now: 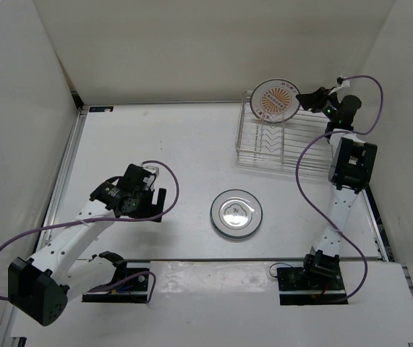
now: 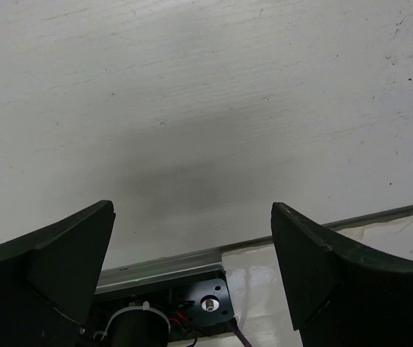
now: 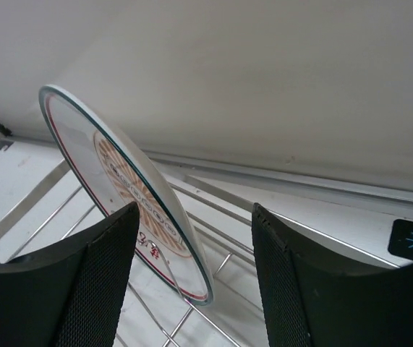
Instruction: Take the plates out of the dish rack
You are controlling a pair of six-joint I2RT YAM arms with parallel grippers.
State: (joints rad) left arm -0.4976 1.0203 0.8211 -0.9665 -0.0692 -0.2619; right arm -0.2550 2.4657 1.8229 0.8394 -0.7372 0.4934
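Right gripper [image 1: 310,97] straddles sunburst plate [image 1: 276,99] in dish rack [image 1: 264,150], upper right.
Its jaws stand spread, not pinching; left gripper [image 2: 192,213] spread wide, empty.

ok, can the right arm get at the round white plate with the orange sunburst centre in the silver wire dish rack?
Probably yes: the right gripper is at the plate's rim, jaws open astride its edge. Nothing else in the dish rack blocks it.

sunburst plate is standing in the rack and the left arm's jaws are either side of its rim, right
Wrong arm: it is the right gripper. The right wrist view shows its jaws either side of the rim of the sunburst plate, which stands in the dish rack.
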